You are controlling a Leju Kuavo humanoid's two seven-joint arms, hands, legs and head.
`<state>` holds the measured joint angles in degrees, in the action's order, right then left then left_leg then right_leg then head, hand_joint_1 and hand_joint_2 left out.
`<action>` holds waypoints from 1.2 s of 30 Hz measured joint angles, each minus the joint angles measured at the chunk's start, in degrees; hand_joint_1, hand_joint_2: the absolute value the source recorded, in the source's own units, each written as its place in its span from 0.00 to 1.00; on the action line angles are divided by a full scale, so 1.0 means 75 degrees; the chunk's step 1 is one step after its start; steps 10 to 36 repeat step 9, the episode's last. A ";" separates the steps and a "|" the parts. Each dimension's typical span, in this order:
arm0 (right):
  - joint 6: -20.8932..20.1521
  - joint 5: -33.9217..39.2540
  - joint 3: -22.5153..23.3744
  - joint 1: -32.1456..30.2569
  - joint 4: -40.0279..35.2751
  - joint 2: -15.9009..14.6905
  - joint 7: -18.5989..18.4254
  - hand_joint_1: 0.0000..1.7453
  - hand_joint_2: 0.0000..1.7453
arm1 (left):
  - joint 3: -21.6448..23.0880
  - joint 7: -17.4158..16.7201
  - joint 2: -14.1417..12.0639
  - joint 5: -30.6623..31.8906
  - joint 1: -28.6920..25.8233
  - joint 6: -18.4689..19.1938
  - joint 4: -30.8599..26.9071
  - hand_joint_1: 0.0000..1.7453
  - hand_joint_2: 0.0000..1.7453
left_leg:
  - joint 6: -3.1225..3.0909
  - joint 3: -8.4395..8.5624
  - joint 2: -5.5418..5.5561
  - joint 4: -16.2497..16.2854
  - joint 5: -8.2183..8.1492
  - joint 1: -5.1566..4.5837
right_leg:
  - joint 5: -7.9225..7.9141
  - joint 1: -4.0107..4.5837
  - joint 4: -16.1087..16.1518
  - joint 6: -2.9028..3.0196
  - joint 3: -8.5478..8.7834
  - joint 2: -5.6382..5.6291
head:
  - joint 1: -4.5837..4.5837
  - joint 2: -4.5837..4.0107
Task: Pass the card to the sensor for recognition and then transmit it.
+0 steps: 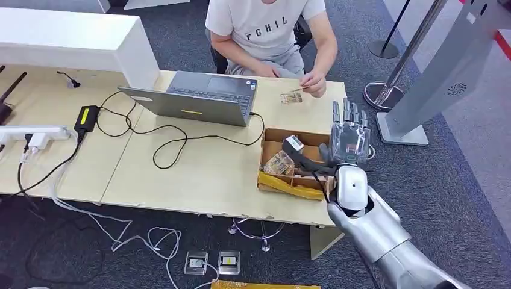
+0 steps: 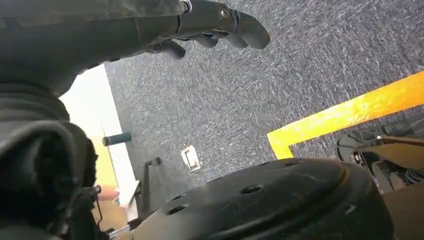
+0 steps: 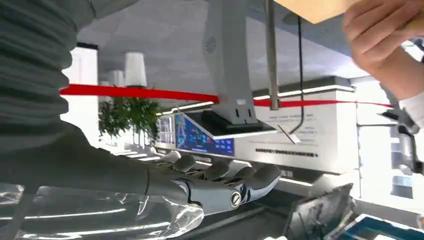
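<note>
A small card (image 1: 291, 97) lies on the table's far edge, right by a seated person's hand (image 1: 313, 81). My right hand (image 1: 348, 135) is raised over the table's right end, nearer to me than the card, fingers stretched out and apart, holding nothing. In the right wrist view the same hand (image 3: 215, 182) is flat and empty, with the person's hand (image 3: 380, 40) beyond it. The grey sensor stand (image 1: 446, 72) rises from the floor to the right of the table. My left hand (image 2: 215, 22) hangs over the carpet with nothing in it.
An open cardboard box (image 1: 272, 136) holding cards sits just left of my right hand. A laptop (image 1: 199, 96) with trailing cables occupies the table's middle. A barrier post base (image 1: 379, 93) stands beside the sensor stand.
</note>
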<state>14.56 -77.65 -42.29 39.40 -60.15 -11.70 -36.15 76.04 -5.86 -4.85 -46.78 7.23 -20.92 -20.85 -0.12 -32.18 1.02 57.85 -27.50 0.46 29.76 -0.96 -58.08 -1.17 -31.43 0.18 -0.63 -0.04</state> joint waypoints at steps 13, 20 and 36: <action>-0.0562 0.0533 0.0930 -0.0407 -0.0863 -0.1207 -0.0510 0.00 1.00 | -0.0006 -0.0079 -0.0003 -0.0230 -0.0049 0.0201 0.0003 0.00 0.00 | -0.0001 -0.0001 0.0004 0.0006 -0.0001 -0.0002 | -0.0001 -0.0002 0.0006 -0.0001 -0.0001 0.0005 | 0.0000 0.0000; -0.0562 0.0533 0.0930 -0.0407 -0.0863 -0.1207 -0.0510 0.00 1.00 | -0.0006 -0.0079 -0.0003 -0.0230 -0.0049 0.0201 0.0003 0.00 0.00 | -0.0001 -0.0001 0.0004 0.0006 -0.0001 -0.0002 | -0.0001 -0.0002 0.0006 -0.0001 -0.0001 0.0005 | 0.0000 0.0000; -0.0562 0.0533 0.0930 -0.0407 -0.0863 -0.1207 -0.0510 0.00 1.00 | -0.0006 -0.0079 -0.0003 -0.0230 -0.0049 0.0201 0.0003 0.00 0.00 | -0.0001 -0.0001 0.0004 0.0006 -0.0001 -0.0002 | -0.0001 -0.0002 0.0006 -0.0001 -0.0001 0.0005 | 0.0000 0.0000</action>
